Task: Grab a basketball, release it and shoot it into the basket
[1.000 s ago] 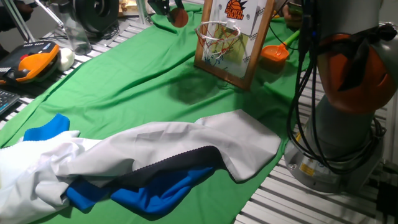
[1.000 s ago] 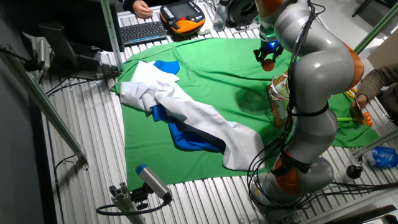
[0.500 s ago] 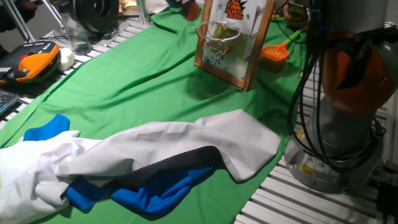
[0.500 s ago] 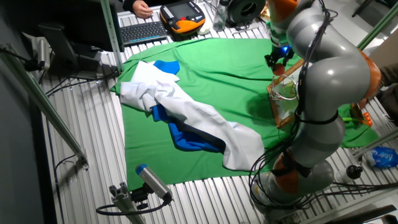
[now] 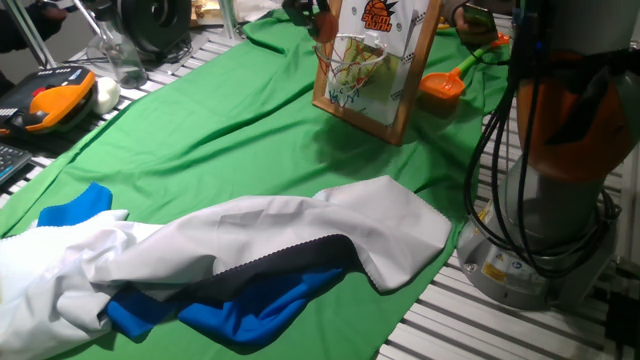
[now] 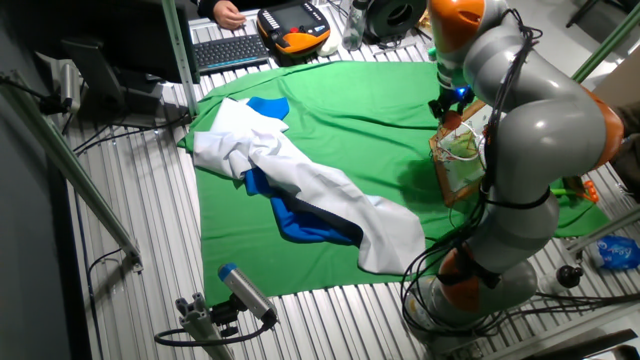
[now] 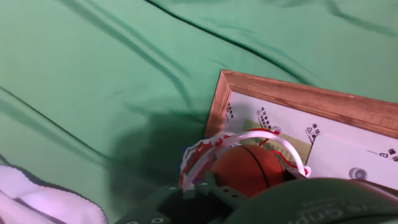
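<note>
Since a second ago I have shifted a little sideways, close to the basket [image 5: 352, 62]. Nearest me, my gripper [image 5: 318, 22] clamps the basketball [image 7: 247, 169] just over the rim. Beyond stands the backboard [image 7: 323, 124]; a release slightly off-centre could bounce the ball off it.

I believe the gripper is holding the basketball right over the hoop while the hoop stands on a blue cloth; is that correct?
Not quite: the cloth under the hoop is green, as one fixed view shows; the blue fabric lies far off. The gripper does hold the basketball over the hoop.
</note>
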Tool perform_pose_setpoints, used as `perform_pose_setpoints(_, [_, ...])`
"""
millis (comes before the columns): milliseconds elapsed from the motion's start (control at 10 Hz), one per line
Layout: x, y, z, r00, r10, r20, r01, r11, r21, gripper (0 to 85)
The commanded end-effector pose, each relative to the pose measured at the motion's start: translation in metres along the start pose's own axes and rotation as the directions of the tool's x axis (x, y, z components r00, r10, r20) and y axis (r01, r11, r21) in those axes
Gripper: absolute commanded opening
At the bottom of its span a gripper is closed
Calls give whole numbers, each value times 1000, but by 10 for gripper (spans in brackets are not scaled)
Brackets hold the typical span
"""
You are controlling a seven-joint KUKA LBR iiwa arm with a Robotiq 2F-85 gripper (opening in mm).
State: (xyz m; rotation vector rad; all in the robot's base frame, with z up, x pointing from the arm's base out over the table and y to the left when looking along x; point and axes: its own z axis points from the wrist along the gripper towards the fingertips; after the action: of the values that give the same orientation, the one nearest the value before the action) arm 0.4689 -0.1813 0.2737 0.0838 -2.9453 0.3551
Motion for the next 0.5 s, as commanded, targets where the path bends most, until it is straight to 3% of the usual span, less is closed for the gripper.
perform_pose_setpoints(0, [1, -1, 1, 1000, -4, 1, 4, 1000, -1, 0])
perform_pose_setpoints(400, [4, -3, 9, 1000, -11, 3, 11, 1000, 15, 0])
